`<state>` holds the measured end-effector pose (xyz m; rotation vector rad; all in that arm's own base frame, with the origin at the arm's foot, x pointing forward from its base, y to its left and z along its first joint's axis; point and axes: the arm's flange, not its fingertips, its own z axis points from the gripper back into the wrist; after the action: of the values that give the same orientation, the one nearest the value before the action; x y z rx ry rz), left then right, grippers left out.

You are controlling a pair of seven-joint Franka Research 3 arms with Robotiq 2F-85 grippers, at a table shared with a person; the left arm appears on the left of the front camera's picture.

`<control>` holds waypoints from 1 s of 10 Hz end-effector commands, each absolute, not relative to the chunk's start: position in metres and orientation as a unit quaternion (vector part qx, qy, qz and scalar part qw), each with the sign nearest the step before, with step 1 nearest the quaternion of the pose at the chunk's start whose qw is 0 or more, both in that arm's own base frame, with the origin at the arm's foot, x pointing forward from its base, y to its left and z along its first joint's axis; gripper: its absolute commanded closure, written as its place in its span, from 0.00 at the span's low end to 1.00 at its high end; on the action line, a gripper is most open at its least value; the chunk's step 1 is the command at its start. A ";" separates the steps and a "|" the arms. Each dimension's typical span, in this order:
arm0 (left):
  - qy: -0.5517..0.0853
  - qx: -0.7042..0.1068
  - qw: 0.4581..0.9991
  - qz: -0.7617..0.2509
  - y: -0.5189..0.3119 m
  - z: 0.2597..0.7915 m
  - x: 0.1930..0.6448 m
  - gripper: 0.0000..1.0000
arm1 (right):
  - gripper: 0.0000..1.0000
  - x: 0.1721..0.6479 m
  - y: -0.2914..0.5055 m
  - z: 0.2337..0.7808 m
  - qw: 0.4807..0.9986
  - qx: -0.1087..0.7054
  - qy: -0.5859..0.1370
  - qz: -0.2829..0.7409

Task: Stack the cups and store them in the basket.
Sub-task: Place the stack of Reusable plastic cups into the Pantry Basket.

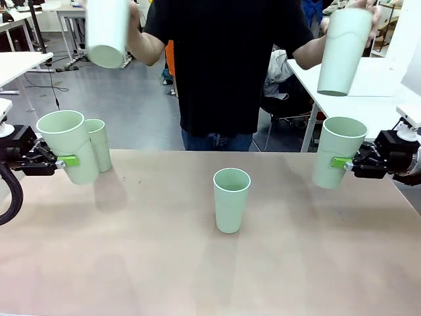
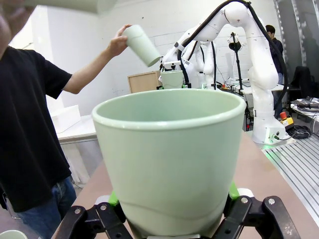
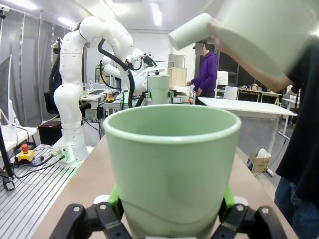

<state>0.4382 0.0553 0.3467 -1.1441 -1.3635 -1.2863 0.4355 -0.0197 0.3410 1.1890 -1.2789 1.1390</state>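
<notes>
My left gripper (image 1: 60,161) is shut on a pale mint-green cup (image 1: 64,143), held upright above the table's left side; the left wrist view shows this cup (image 2: 169,159) between the green pads (image 2: 113,199). On the right side my right gripper (image 1: 343,162) is shut on another upright cup (image 1: 338,151), which the right wrist view shows as a cup (image 3: 172,164) close up. A third cup (image 1: 231,199) stands upright at mid-table. A fourth cup (image 1: 99,143) stands behind the left one. The person lifts one cup (image 1: 107,29) in each hand, the other cup (image 1: 344,49) tilted. The basket is out of view.
The person in a black shirt (image 1: 223,66) stands at the far edge of the tan table (image 1: 197,276). White tables (image 1: 368,99) and chairs stand beyond. Each wrist view shows the other white arm (image 2: 259,64) across the table.
</notes>
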 end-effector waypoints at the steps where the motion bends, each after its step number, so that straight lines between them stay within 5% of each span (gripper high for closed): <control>1: -0.554 -0.461 0.455 -0.522 0.053 0.349 0.437 0.15 | 0.13 0.434 -0.019 0.343 0.501 0.490 -0.533 0.474; 10: -0.554 -0.461 0.455 -0.522 0.053 0.349 0.437 0.15 | 0.13 0.434 -0.019 0.343 0.501 0.490 -0.533 0.474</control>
<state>0.4382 0.0553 0.3467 -1.1441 -1.3635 -1.2863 0.4355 -0.0197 0.3410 1.1890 -1.2789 1.1390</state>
